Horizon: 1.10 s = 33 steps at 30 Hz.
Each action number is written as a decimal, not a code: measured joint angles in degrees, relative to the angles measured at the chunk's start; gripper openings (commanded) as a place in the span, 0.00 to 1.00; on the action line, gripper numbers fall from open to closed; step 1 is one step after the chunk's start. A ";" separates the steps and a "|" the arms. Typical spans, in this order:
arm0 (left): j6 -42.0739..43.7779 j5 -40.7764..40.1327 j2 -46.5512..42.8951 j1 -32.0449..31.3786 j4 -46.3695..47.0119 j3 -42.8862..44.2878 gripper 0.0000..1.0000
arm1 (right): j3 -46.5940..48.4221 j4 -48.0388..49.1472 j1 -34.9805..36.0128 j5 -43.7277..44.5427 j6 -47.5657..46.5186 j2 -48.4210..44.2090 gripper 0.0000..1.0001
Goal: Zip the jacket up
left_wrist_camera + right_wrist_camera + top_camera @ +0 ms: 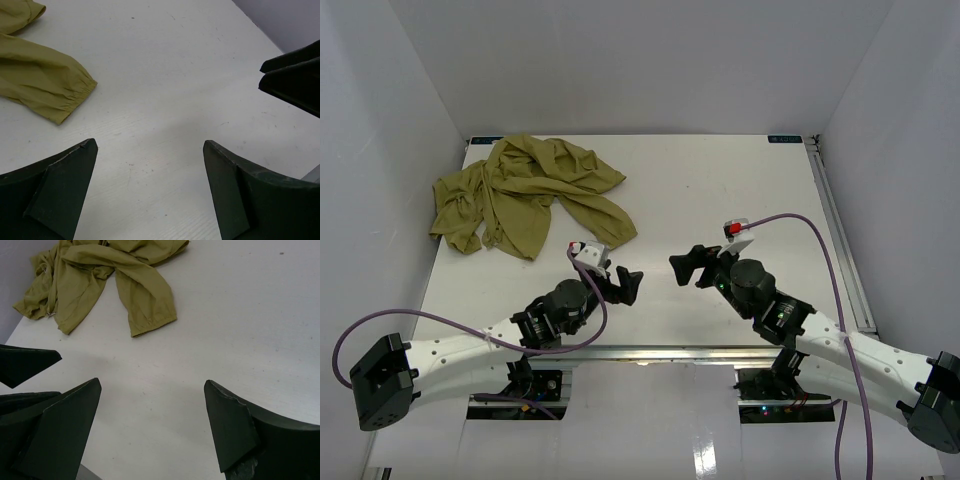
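jacket (530, 195) crumpled at table's (720, 190) far-left corner | left gripper (627, 281) jaws spread, empty | right gripper (686, 268) jaws spread, empty

The top camera looked steeply down from above and behind over the whole counter (720, 180). Both wrist cameras hung low and close, looking across it between their own jaws. All three shared the jacket (525, 195) and its cuffed sleeve. The left wrist view caught the right gripper (262, 76), the right wrist view the left gripper (57, 375).
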 measured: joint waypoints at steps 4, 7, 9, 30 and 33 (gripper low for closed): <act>0.01 0.72 0.01 0.00 0.68 0.00 0.98 | -0.22 0.85 0.00 -1.05 -0.25 -0.02 0.90; -0.07 -1.57 0.96 0.02 0.69 0.28 0.98 | -0.24 0.78 0.00 -1.20 -0.26 -0.14 0.90; -0.10 -4.54 3.49 0.46 -1.85 2.28 0.98 | -0.36 0.77 0.00 -1.18 -0.24 -0.64 0.90; -8.69 -6.31 31.82 47.00 -26.12 19.15 0.89 | -1.57 0.96 0.00 -2.42 -0.07 -3.39 0.90; -8.89 -4.54 38.72 48.84 -24.29 20.07 0.68 | -1.57 0.92 0.00 -2.99 0.00 -3.39 0.90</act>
